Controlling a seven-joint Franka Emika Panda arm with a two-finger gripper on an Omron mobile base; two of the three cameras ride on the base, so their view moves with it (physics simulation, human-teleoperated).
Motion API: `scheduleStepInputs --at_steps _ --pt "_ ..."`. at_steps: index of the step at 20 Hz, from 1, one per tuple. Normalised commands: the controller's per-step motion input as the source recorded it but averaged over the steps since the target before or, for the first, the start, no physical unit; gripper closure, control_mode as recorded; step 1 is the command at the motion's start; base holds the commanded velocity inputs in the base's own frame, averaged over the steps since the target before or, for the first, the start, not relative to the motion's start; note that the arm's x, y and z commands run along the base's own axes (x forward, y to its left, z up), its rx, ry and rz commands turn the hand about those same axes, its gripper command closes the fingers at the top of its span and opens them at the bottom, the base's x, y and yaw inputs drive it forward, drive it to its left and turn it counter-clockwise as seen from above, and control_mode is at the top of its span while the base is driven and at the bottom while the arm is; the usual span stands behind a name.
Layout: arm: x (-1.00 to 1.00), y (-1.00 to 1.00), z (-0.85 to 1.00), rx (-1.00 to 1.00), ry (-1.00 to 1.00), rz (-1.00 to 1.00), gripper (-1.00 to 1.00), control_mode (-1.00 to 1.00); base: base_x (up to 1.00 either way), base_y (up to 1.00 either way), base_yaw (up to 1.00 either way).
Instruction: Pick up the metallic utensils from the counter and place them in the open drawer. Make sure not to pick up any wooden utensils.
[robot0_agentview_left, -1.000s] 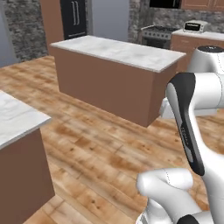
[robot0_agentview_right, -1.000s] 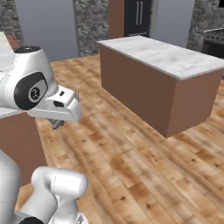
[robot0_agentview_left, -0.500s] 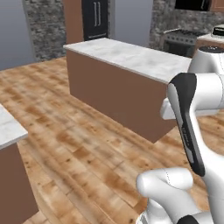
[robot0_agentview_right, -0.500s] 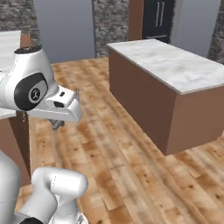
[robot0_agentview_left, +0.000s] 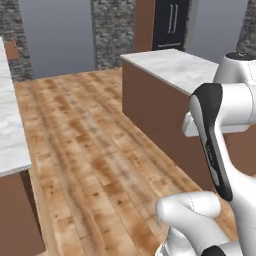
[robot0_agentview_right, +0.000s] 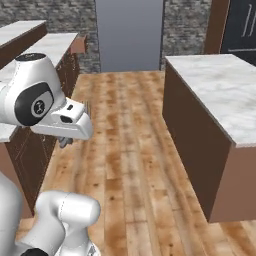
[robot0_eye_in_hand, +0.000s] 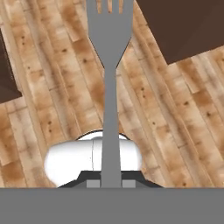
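A grey metal fork (robot0_eye_in_hand: 109, 65), one of the metallic utensils, points away from the hand with its tines up in the hand view, over the wooden floor. My gripper (robot0_eye_in_hand: 109, 183) is shut on its handle. In the right base view the gripper (robot0_agentview_right: 65, 142) hangs under the white hand, next to the left counter (robot0_agentview_right: 47, 50). A reddish-brown open drawer (robot0_agentview_right: 78, 45) sticks out of that counter farther back. The same drawer (robot0_agentview_left: 11, 50) shows at the far left edge of the left base view. The wooden utensils are out of view.
A marble-topped island (robot0_agentview_right: 220, 95) with brown sides stands to the right, also seen as the island (robot0_agentview_left: 172, 70) in the left base view. A wide strip of wooden floor (robot0_agentview_right: 130, 135) runs between it and the left counter (robot0_agentview_left: 10, 135). A grey doorway (robot0_agentview_right: 129, 35) lies ahead.
The whole scene has shifted in both base views, so the base has turned; the left counter and the doorway now show more fully. The fork stays in the shut gripper.
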Motion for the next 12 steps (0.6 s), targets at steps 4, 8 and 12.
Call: scheduleStepInputs --at_steps 4,8,12 --pt "0.0 0.0 0.0 0.0 0.0 0.0 1.0 1.0 0.91 -0.87 0.52" --pt "0.0 0.0 0.0 0.0 0.0 0.0 1.0 1.0 0.59 -0.15 0.37" --pt "0.0 0.0 0.0 0.0 0.0 0.0 1.0 1.0 0.64 0.03 0.06"
